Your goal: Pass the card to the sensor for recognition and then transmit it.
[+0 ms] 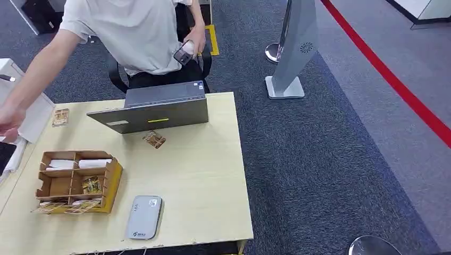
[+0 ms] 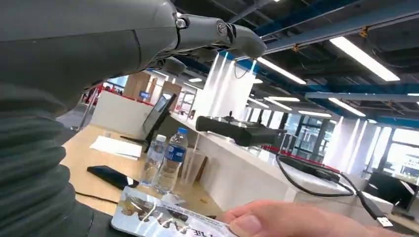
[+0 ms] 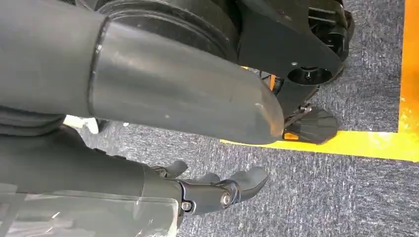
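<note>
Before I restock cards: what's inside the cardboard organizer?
The cardboard organizer holds white cards in its back compartments and patterned cards further forward. Its walls leave the empty compartment's bottom in view.

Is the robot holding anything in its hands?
The left hand seems to hold the card by one end; a person's fingers grip the other. The right hand holds nothing.

so the card is a glossy, shiny thing with a brownish picture and some print on it. It lies roughly flat, right up against the underside of the left hand, below the outstretched thumb. Can't really tell if the hand itself is gripping it. A person's fingers pinch the end farthest from the wrist.

the sensor is a flat light-grey box with rounded corners, lying face up.
</note>
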